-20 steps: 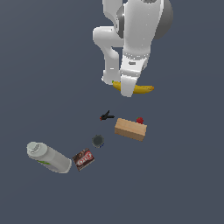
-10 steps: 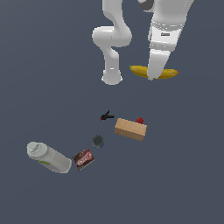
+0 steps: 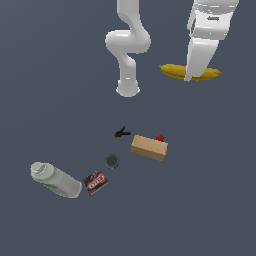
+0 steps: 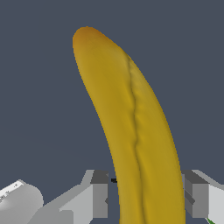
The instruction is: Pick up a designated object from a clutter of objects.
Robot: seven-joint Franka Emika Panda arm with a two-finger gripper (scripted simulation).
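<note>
Banana [image 3: 176,71] pinched in jaws, held clear of desk [image 3: 210,200].

Gripper [image 3: 189,77] clamps the banana near mid-length; both ends stick out sideways past the fingers [image 4: 99,197]. Well below and apart from the jaws lie the box [image 3: 149,147] with berry [image 3: 159,137] touching it, clip [image 3: 120,133], dark round item [image 3: 111,161], red packet [image 3: 95,182] and bottle [image 3: 55,179].

- The gripper [image 3: 189,75] covers the middle of the banana [image 3: 175,71] in the exterior view; where they meet is hidden.
- In the wrist view the banana [image 4: 135,131] runs off the picture's edge, stem unseen.
- The red berry [image 3: 159,137] sits partly behind the brown box [image 3: 149,147].
- The dark round item [image 3: 111,160] is too small to identify.
</note>
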